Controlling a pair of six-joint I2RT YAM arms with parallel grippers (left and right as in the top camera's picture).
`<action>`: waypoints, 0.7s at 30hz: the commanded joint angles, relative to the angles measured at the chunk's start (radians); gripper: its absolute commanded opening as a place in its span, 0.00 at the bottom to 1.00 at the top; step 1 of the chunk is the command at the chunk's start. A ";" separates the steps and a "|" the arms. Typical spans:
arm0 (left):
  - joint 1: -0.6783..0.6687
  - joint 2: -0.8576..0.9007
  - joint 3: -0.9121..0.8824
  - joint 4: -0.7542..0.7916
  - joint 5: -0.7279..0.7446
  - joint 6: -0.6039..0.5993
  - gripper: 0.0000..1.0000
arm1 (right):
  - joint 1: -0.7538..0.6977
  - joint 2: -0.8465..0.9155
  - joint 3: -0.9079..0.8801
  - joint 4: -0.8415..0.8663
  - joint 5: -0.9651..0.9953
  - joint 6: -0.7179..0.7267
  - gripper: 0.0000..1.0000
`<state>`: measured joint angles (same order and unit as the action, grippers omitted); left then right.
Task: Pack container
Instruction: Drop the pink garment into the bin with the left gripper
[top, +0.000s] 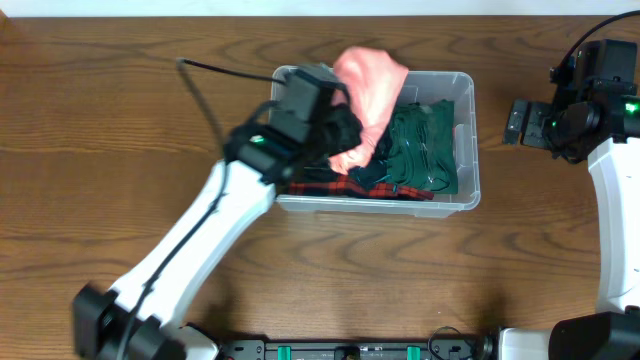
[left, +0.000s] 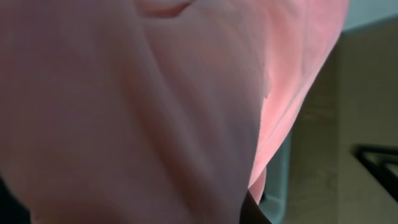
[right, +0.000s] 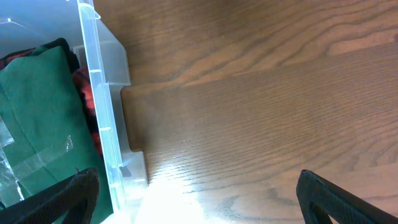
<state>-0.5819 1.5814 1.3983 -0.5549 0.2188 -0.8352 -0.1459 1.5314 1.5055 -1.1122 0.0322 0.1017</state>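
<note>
The clear plastic container (top: 466, 140) stands at the table's middle. It holds a dark green garment (top: 420, 150) and a red-and-black plaid cloth (top: 330, 186). My left gripper (top: 345, 125) is over the container's left half, shut on a pink cloth (top: 372, 90) that it holds up above the bin. The pink cloth (left: 155, 106) fills the left wrist view and hides the fingers. My right gripper (top: 515, 122) is open and empty, just right of the container. The right wrist view shows the container's wall (right: 99, 106) and the green garment (right: 37, 118).
Bare wooden table (top: 120, 150) lies all around the container. A black cable (top: 205, 85) runs from the left arm over the table's left part. The right arm's white link (top: 615, 210) stands along the right edge.
</note>
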 joint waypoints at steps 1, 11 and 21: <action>-0.026 0.076 0.000 0.008 -0.114 -0.185 0.06 | -0.003 0.002 0.003 -0.002 -0.013 -0.010 0.99; -0.024 0.157 0.027 0.054 -0.078 0.049 1.00 | -0.002 0.002 0.003 0.003 -0.104 -0.048 0.99; 0.053 -0.303 0.074 -0.206 -0.546 0.285 0.98 | 0.201 -0.015 0.006 0.082 -0.407 -0.278 0.63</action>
<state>-0.5808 1.4174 1.4288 -0.7166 -0.1032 -0.6353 -0.0391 1.5314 1.5055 -1.0485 -0.2741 -0.0906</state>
